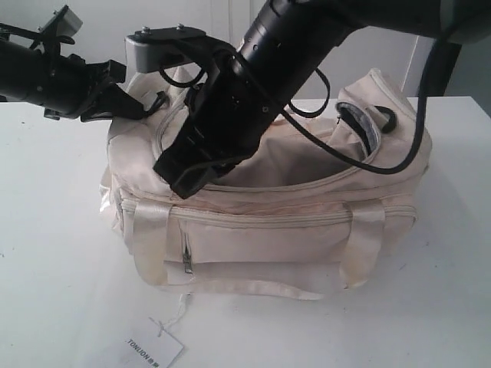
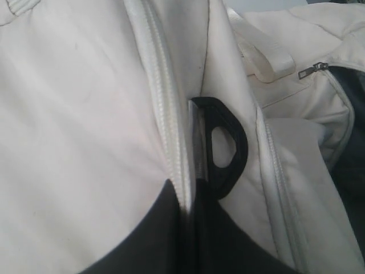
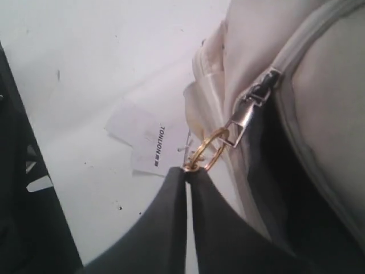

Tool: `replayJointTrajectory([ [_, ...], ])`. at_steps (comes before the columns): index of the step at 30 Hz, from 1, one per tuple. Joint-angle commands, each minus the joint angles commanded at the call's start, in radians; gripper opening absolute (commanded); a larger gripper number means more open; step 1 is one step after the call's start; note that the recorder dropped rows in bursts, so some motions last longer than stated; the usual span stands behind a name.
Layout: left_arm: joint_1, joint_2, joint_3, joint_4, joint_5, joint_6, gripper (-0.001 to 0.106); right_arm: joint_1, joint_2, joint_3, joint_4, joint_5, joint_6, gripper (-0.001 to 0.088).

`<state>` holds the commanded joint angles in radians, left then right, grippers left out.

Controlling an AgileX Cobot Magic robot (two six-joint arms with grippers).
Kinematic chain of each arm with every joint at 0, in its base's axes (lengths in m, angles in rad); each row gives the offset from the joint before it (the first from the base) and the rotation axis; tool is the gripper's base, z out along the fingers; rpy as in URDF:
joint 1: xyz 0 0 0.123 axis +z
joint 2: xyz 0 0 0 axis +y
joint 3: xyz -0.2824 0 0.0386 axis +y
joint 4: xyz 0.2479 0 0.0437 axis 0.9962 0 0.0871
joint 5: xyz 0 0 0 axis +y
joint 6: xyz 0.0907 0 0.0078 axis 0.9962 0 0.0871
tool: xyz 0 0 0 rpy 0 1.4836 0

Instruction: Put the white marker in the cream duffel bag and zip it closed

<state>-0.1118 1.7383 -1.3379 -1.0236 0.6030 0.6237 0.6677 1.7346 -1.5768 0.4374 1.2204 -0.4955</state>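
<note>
- White table [image 1: 61, 291]; bag [image 1: 291, 238] sits mid-table, top zip part open, dark lining showing.
- marker: can't tell where.
- R gripper [image 3: 187, 171] pinched shut on gold ring pull [image 3: 210, 147].
- L gripper [image 2: 188, 197] clamped on bag seam by black D-ring [image 2: 225, 148].
- tag [image 1: 153, 349] in front.

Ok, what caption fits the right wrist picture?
Right gripper pinching the gold ring pull of the cream duffel bag.
</note>
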Motion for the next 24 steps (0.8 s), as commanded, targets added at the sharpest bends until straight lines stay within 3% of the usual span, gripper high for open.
replayJointTrajectory([
  [6,0.0,0.0,0.0,0.006,-0.006,0.005,0.0,-0.009,0.0,0.0,-0.1,-0.022,0.082,0.0],
  [13,0.0,0.0,0.0,0.146,-0.03,0.005,0.0,-0.067,-0.009,0.0,-0.099,-0.022,0.108,0.0],
  [24,0.0,0.0,0.0,0.171,-0.03,0.005,0.0,-0.157,-0.084,0.0,-0.136,-0.002,0.108,0.0],
])
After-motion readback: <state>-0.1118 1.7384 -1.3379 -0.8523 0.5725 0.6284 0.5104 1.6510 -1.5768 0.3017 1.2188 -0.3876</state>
